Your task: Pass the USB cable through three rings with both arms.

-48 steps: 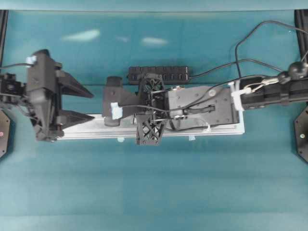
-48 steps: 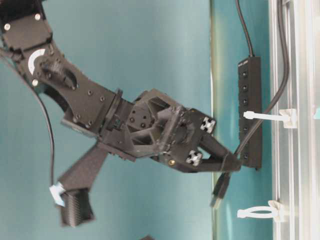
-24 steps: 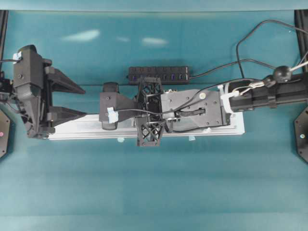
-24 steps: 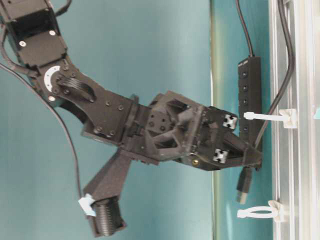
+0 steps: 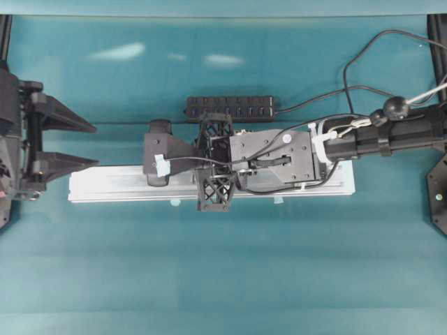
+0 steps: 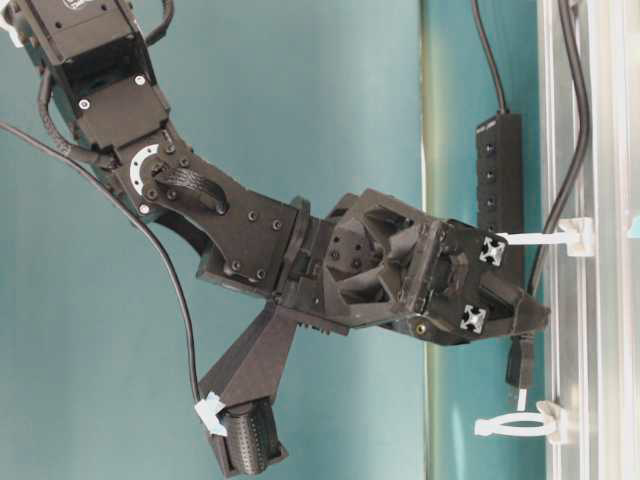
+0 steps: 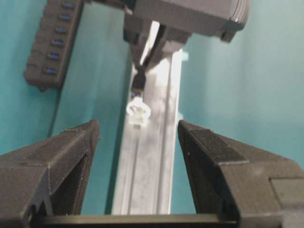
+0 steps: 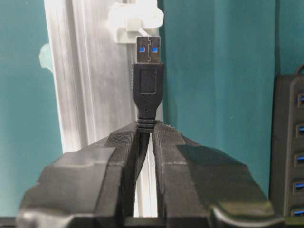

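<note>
My right gripper (image 8: 146,128) is shut on the USB cable just behind its black plug (image 8: 148,80). The plug's metal tip sits right at a whitish ring (image 8: 135,16) on the silver rail (image 8: 76,85). At table level the plug (image 6: 518,365) hangs from the gripper (image 6: 525,320) just above that ring (image 6: 510,425). A second ring (image 6: 540,237) stands higher up, with the cable (image 6: 572,120) running past it. From overhead the right arm (image 5: 279,157) lies along the rail and hides the jaws. My left gripper (image 5: 96,144) is open and empty at the rail's left end. It faces the ring (image 7: 138,110) and plug (image 7: 138,83).
A black multi-port hub (image 5: 230,107) lies just behind the rail (image 5: 119,187), with cords looping off to the back right. Pale blue tape tabs stick out at the rail's front edge. Teal table surface stretches in front of the rail.
The right gripper has lowered the plug toward the ring. The left arm has drawn back to the left, off the rail's end, its jaws still open.
</note>
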